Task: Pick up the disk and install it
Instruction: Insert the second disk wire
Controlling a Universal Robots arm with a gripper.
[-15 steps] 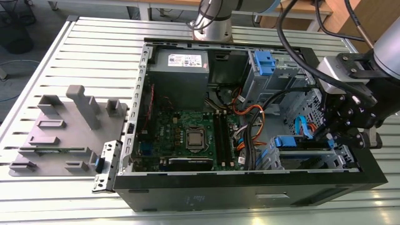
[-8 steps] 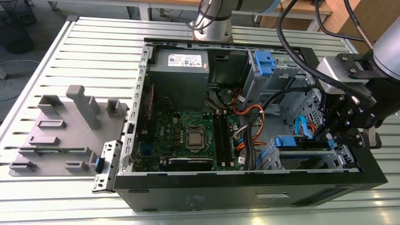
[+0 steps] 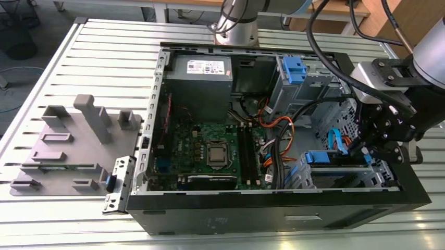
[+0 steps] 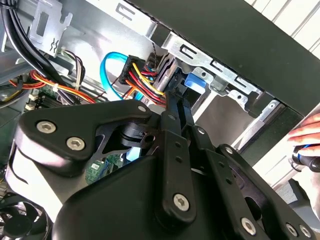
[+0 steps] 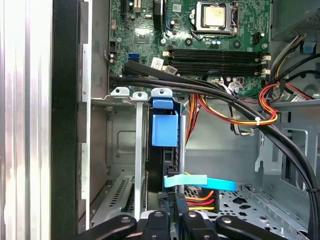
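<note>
We look down on a slatted metal table [image 3: 62, 62] carrying an open black computer case [image 3: 278, 208], its side panel off. The robot arm [image 3: 424, 52] leans over the case from the exterior view's right. A grey moulded fixture [image 3: 70, 151] lies on the table beside the case, at the exterior view's left. Inside we see the green motherboard [image 3: 201, 140] and, at the near corner under the arm, a metal drive cage [image 5: 125, 150]. The claw [image 4: 175, 82] reaches into that cage, its fingers [image 4: 170, 130] drawn close together. The disk [image 5: 165, 130] stands on edge in the cage, blue end toward the motherboard. We cannot tell whether the claw pinches it. A light-blue data cable [image 5: 200, 182] crosses just beside the disk.
</note>
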